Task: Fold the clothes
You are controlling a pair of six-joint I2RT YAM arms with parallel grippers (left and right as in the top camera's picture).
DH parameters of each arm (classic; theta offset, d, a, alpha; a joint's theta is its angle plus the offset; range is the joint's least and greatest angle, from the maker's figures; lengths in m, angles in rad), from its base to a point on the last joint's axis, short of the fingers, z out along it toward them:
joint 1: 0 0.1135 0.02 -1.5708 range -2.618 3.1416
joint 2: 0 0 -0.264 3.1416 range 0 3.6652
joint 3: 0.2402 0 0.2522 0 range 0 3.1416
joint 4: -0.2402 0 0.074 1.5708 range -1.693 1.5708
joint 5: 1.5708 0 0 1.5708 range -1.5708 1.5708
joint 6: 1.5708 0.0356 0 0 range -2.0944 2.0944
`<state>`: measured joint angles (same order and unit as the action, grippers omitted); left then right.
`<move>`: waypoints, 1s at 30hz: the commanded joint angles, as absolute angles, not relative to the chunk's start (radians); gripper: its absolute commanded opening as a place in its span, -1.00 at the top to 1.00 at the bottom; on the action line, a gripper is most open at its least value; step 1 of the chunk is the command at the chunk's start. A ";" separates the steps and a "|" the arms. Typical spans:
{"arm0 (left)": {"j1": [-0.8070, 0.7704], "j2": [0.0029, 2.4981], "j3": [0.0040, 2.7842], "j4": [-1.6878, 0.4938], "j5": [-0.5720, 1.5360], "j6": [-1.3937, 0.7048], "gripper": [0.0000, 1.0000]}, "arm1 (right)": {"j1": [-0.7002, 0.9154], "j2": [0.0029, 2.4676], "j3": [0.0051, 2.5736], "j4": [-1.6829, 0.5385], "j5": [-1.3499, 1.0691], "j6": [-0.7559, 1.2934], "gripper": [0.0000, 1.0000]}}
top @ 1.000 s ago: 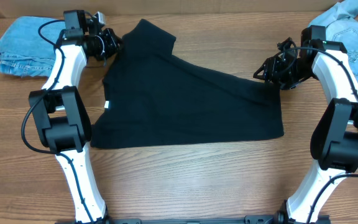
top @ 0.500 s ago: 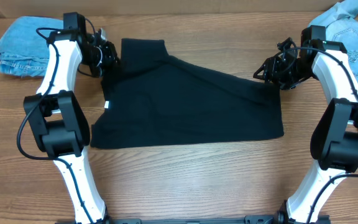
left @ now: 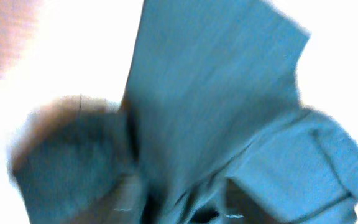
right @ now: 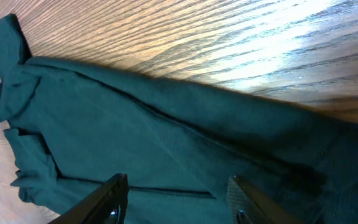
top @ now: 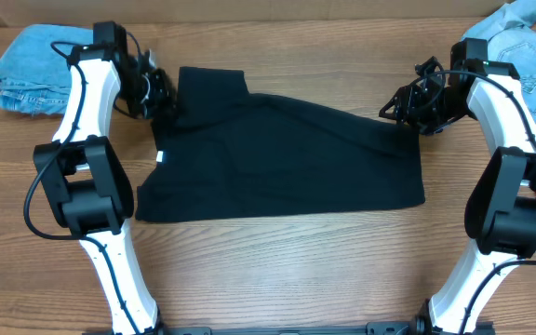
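**Item 1, black T-shirt** point(top: 287, 163): lies spread across the middle of the table point(top: 277, 270). One sleeve points toward the far left, and a white tag point(top: 160, 156) shows at the left edge.

**Item 2, my right end effector** point(top: 406, 105): sits at the shirt's far right corner. Its fingers point(right: 114, 193) stand well apart, open, with nothing pinched. Shirt cloth lies flat beneath the gap.

**Item 3, my left end effector** point(top: 156, 91): sits at the left edge of the far sleeve, against or just beside the cloth. I cannot tell whether it is open, closed or gripping.

**Item 4, folded denim** point(top: 31, 58): light blue, at the far left corner, apart from the shirt.

**Item 5, heap of denim** point(top: 527, 42): light blue, at the far right corner, behind my right arm.

**Views:**
- Overhead alone gives the whole layout, both denim lots and the tag, but not the gap of either end effector.
- The right wrist view alone shows the finger gap, plus a long crease across the shirt and bare wood beyond it.
- The left wrist view is blurred and washed out. It shows only folds of fabric close up, and no fingers can be made out.
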<state>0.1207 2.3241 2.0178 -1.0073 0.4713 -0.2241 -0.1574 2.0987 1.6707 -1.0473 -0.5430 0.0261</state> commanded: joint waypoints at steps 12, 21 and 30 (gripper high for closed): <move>0.124 2.405 2.086 -0.548 0.501 -0.386 -0.97 | -0.159 2.055 1.690 -1.032 -0.552 0.025 -0.11; 0.122 2.548 2.086 -0.500 0.543 -0.435 -0.86 | -0.159 2.055 1.690 -1.026 -0.552 0.026 -0.11; 0.082 2.564 2.086 -0.466 0.470 -0.435 -0.87 | -0.159 2.055 1.690 -1.026 -0.552 0.026 -0.11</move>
<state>0.1169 2.5355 2.0827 -0.4671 0.5182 -0.4202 -0.1574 2.0975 1.6707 -1.0317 -0.5430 0.0261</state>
